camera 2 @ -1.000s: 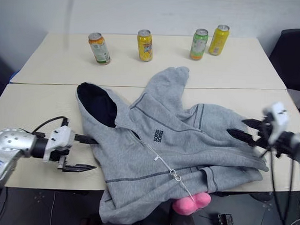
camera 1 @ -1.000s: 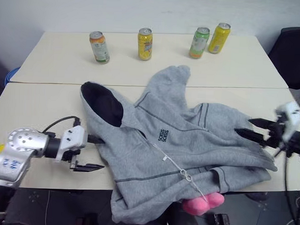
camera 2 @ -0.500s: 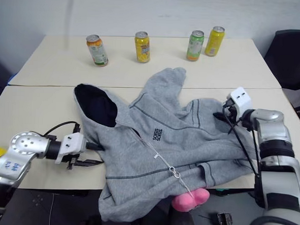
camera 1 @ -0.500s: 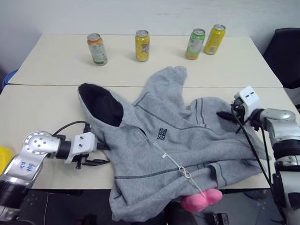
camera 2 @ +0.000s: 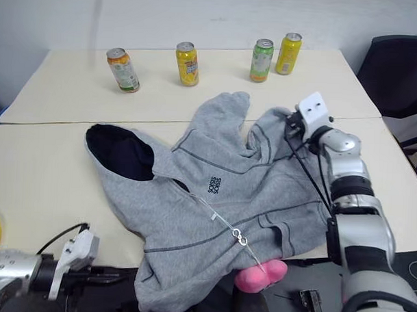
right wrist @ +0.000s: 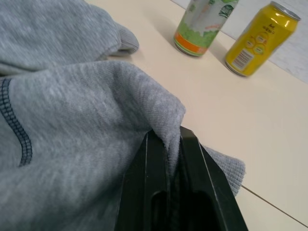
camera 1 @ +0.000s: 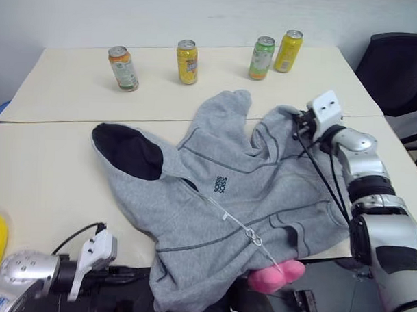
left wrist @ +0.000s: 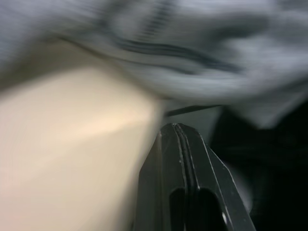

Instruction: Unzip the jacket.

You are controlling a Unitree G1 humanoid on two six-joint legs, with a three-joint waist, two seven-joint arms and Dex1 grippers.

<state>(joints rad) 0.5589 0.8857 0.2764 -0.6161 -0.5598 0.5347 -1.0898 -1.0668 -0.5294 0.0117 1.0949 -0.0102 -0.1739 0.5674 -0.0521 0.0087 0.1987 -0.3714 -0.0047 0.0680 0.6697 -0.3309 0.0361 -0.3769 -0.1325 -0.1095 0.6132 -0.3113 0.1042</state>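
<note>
The grey jacket sprawls mid-frame across the desk, zipper still closed. The right claw pinches its upper-right fabric, apparently to anchor it; the left claw, clamped empty, moves at lower left.

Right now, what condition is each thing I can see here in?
Light-grey fleece zip-up jacket: crumpled on the table, zipped, hem over the edge.
Right gripper: shut on a jacket fold.
Left gripper: shut, empty.
Four drink cans: upright.
Pink plush toy: hanging on the white cord.
</note>
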